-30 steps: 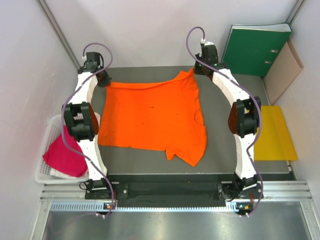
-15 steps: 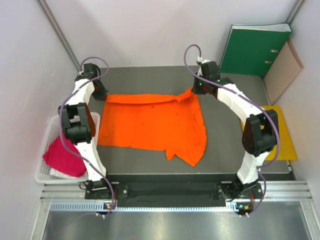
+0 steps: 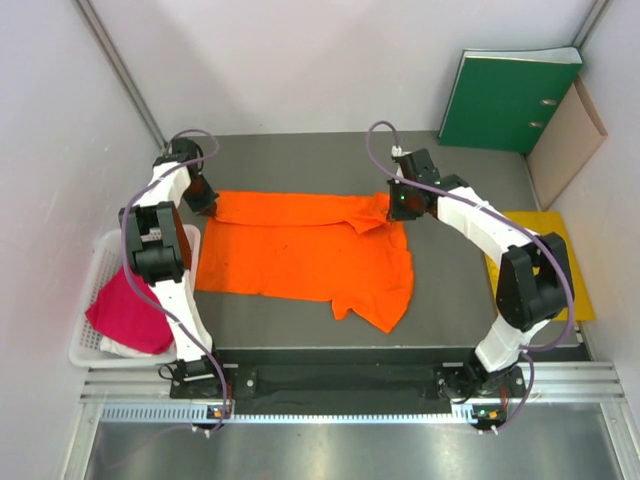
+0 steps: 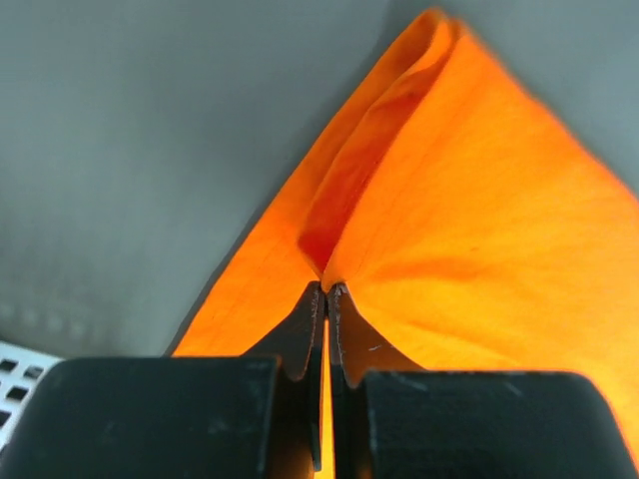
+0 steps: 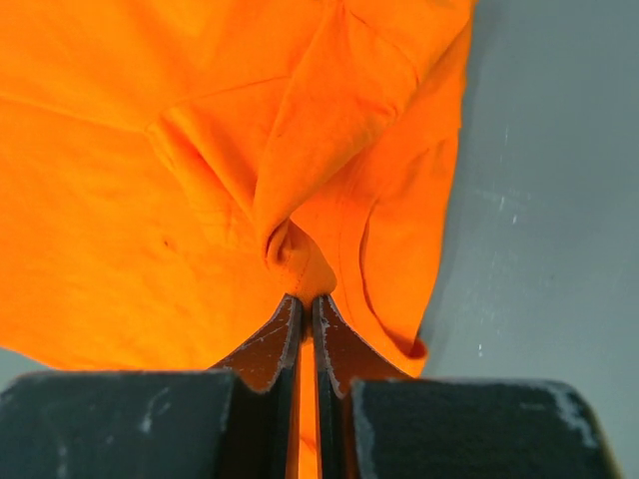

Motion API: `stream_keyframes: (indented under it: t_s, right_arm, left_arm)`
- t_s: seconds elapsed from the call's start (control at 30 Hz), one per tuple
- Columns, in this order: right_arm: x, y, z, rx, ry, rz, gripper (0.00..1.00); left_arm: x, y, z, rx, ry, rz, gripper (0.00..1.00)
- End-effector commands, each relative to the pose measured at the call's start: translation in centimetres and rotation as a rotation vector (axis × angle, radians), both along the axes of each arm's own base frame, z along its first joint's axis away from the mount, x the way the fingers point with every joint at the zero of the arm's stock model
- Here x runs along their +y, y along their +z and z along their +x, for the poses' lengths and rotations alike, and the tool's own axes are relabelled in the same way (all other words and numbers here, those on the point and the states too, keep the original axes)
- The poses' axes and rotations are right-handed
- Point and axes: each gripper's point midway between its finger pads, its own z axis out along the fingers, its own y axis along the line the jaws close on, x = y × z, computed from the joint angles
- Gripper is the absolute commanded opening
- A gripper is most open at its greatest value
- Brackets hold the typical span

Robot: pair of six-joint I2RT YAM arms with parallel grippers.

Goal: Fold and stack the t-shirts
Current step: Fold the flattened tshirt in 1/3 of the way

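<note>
Grey tabletop (image 3: 450,310) carries the bright orange cloth t-shirt (image 3: 300,262) spread wide, its far edge running side to side between the left jaws and the right jaws, each clamped shut on a far corner, its body lying on the near side of both.

**A:** What has moved over the last second?

**B:** The left hand (image 3: 207,203) and right hand (image 3: 398,207) have come from the far edge of the tabletop (image 3: 450,300) toward the near side. Each pinches a far corner of the orange t-shirt (image 3: 300,255).

**A:** And the shirt?

**B:** Its far edge now lies folded forward over the body as a band, so the cloth spans less front to back. The elbow of the right arm (image 3: 525,280) has swung outward.
</note>
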Motion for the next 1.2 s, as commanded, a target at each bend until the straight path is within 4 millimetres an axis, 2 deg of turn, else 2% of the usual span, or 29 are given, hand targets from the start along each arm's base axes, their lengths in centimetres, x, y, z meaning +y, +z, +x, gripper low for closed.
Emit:
stream_keyframes:
  t_s: [0.0, 0.1, 0.23, 0.33, 0.4, 0.5, 0.53, 0.57, 0.6, 0.9, 1.0, 1.1, 1.17]
  right_arm:
    - [0.4, 1.7, -1.8, 0.000, 0.011, 0.023, 0.00]
    - [0.8, 0.4, -3.5, 0.052, 0.032, 0.016, 0.00]
    - [1.6, -1.6, -5.8, 0.120, 0.054, 0.009, 0.00]
    - [2.0, -3.0, -7.3, 0.169, 0.064, -0.002, 0.00]
    - [2.3, -3.9, -8.1, 0.195, 0.077, -0.010, 0.00]
    - [2.3, -4.9, -8.9, 0.230, 0.082, -0.043, 0.00]
    - [2.1, -5.1, -9.1, 0.241, 0.074, -0.056, 0.00]
    - [2.0, -5.2, -9.2, 0.245, 0.072, -0.067, 0.00]
    - [1.9, -5.3, -9.3, 0.249, 0.072, -0.078, 0.00]
    - [2.6, -6.3, -10.4, 0.328, 0.131, -0.104, 0.00]
    - [3.0, -5.7, -10.7, 0.335, 0.142, -0.100, 0.00]
    - [3.2, -5.4, -10.9, 0.326, 0.149, -0.096, 0.00]
    - [3.0, -6.1, -10.9, 0.342, 0.152, -0.118, 0.00]
  left_arm:
    - [0.4, -0.3, -1.9, 0.062, 0.001, 0.014, 0.00]
    - [0.4, -0.6, -2.6, 0.079, 0.002, 0.020, 0.00]
    - [0.2, -0.6, -2.8, 0.085, 0.006, 0.004, 0.17]
    - [0.2, -0.7, -2.9, 0.085, 0.010, 0.005, 0.17]
    - [0.2, -0.7, -2.9, 0.090, 0.010, 0.008, 0.21]
    - [0.3, -0.5, -3.1, 0.097, 0.010, 0.008, 0.56]
    - [0.2, -0.3, -3.2, 0.096, 0.013, 0.012, 0.72]
    - [0.3, 0.3, -3.2, 0.082, 0.015, 0.015, 0.96]
    - [0.4, 0.4, -3.4, 0.081, 0.018, 0.019, 0.99]
    - [-0.5, 3.6, -2.1, -0.029, -0.014, -0.002, 0.99]
    - [-0.5, 4.4, -1.5, -0.052, -0.021, 0.003, 0.99]
    - [-0.6, 4.4, -1.1, -0.053, -0.029, 0.005, 0.99]
    - [-0.8, 4.3, -1.1, -0.049, -0.030, 0.003, 0.99]
